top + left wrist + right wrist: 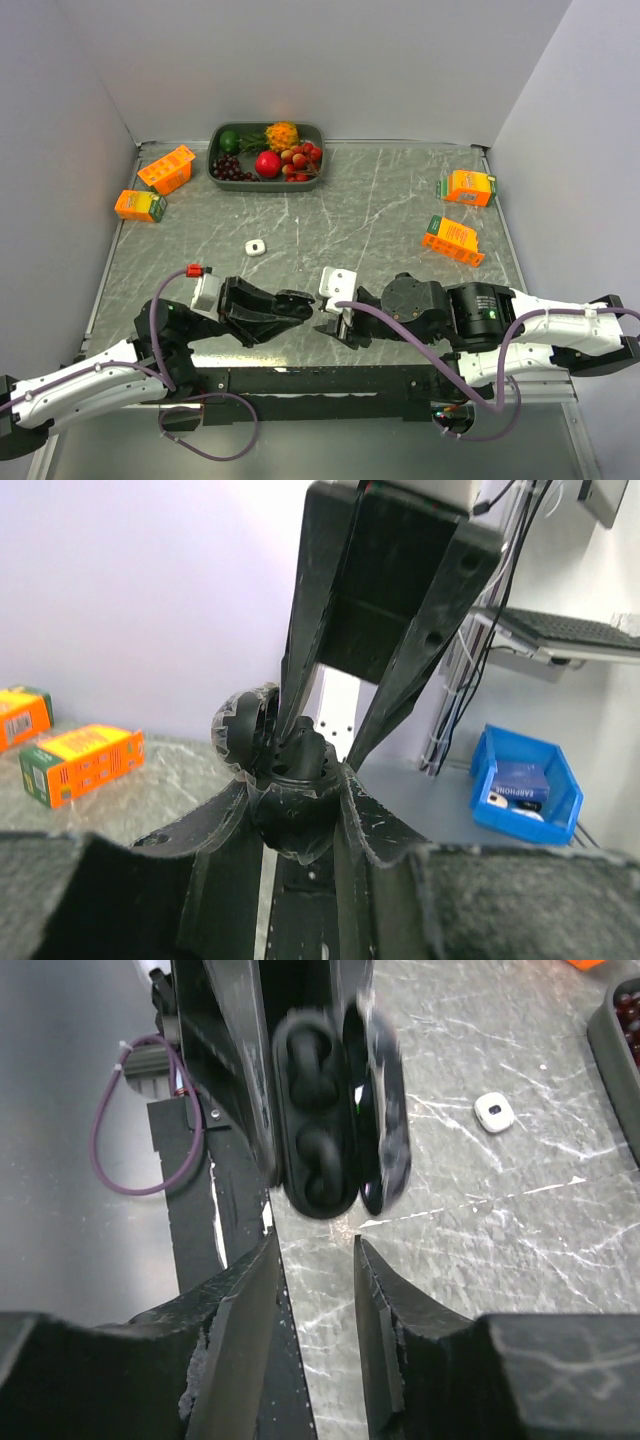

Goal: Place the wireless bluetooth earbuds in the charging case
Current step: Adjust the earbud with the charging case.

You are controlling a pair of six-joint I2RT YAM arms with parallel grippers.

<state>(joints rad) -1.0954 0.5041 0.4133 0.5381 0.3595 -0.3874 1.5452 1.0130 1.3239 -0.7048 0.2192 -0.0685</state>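
Two left fingers point(228, 832) clamp the charging case point(320, 1110), just beyond parted right fingers point(240, 1332).

I'm reading the charging case point(325, 1110) as glossy black all over. The table point(380, 215) shows grey-green marbling with thin white veins. There's one white block point(255, 247) with a dark centre. The cartons point(166, 170) are bright orange with green panels, the tray point(213, 165) is dark grey-green, the cable point(97, 1135) is purple and the bin point(560, 770) is blue.

walls point(300, 60): plain white, three sides; table point(380, 220): grey marbled; beyond: blue bin point(530, 780), shelf point(560, 630)
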